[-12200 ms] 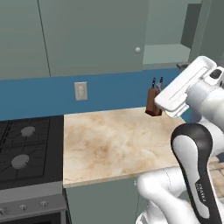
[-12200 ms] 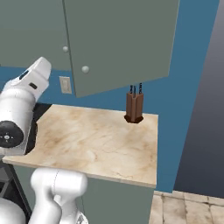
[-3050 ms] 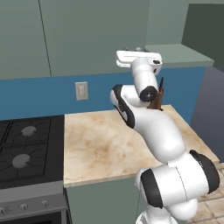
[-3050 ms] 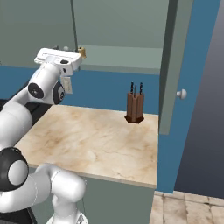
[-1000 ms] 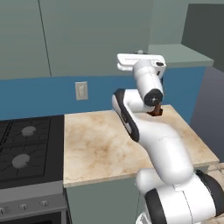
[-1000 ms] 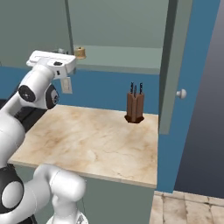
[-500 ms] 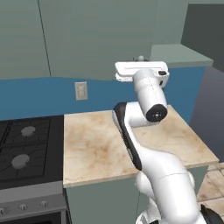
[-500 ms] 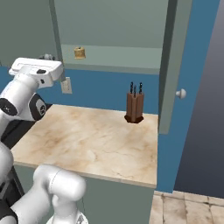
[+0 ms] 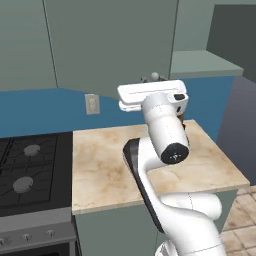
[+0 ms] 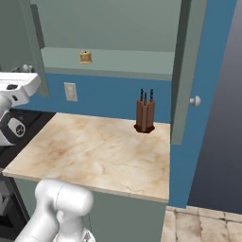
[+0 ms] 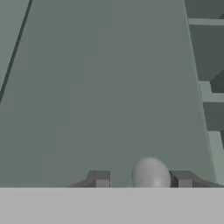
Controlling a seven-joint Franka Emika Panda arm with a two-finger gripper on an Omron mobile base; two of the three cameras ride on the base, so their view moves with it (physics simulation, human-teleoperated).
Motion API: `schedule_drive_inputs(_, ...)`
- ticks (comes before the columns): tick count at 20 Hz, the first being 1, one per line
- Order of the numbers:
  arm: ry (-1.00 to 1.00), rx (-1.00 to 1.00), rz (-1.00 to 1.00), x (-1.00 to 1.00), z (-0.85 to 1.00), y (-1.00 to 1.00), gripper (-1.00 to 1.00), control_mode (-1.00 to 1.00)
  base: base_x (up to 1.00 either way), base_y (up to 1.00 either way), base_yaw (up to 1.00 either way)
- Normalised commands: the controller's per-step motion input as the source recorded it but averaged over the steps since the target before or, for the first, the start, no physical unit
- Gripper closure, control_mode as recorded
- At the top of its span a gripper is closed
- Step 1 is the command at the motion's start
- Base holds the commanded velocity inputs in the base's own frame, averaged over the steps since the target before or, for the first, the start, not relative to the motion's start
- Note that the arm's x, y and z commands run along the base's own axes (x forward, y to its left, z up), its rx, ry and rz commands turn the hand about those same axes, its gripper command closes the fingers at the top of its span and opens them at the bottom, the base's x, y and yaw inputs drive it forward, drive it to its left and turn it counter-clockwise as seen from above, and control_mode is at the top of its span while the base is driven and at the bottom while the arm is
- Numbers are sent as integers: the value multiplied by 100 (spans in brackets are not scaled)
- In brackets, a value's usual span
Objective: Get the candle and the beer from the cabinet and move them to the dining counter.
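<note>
Up at the wall cabinet (image 10: 108, 28), the end effector (image 11: 142, 180) is set around a pale round knob (image 11: 151, 173) on the left door (image 11: 105, 87), one fingertip to each side of it, so that the door can be drawn by it. From the hand view the fingertips (image 11: 99, 179) appear to stand slightly clear of the knob, so the grip is judged loose rather than clenched, though contact cannot be told for certain. The arm (image 9: 162, 132) is raised high and turned toward the door for that reason. In the right base view the shelf (image 10: 118, 61) is laid open, and one candle (image 10: 85, 57) is seen standing upright on it, toward its left part; it is reachable once the door is fully out of the way. No beer bottle can be made out on the visible stretch of shelf, and it may be hidden behind a door. One knife block (image 10: 145, 116) is kept at the back of the table (image 10: 104, 151), against the blue wall, well below the candle. One wall socket (image 10: 70, 91) is seen, two burners (image 9: 25, 167) on the stove (image 9: 20, 200) beside the table, and a second knob (image 10: 194, 100) on the open right door (image 10: 186, 71).
</note>
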Motion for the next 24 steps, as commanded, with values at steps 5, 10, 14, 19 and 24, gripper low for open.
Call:
schedule_drive_inputs(5,-1,1,2,-38,0,18,-100,-100,0,0,0)
schedule_drive_inputs(10,-10,12,1,-55,31,-41,-100,-100,0,0,0)
schedule_drive_inputs(14,-10,20,7,-65,39,-54,-100,-100,0,0,0)
schedule_drive_inputs(19,-4,29,14,-36,40,-66,-100,-100,0,0,0)
schedule_drive_inputs(24,0,32,25,-5,21,-69,-100,-100,0,0,0)
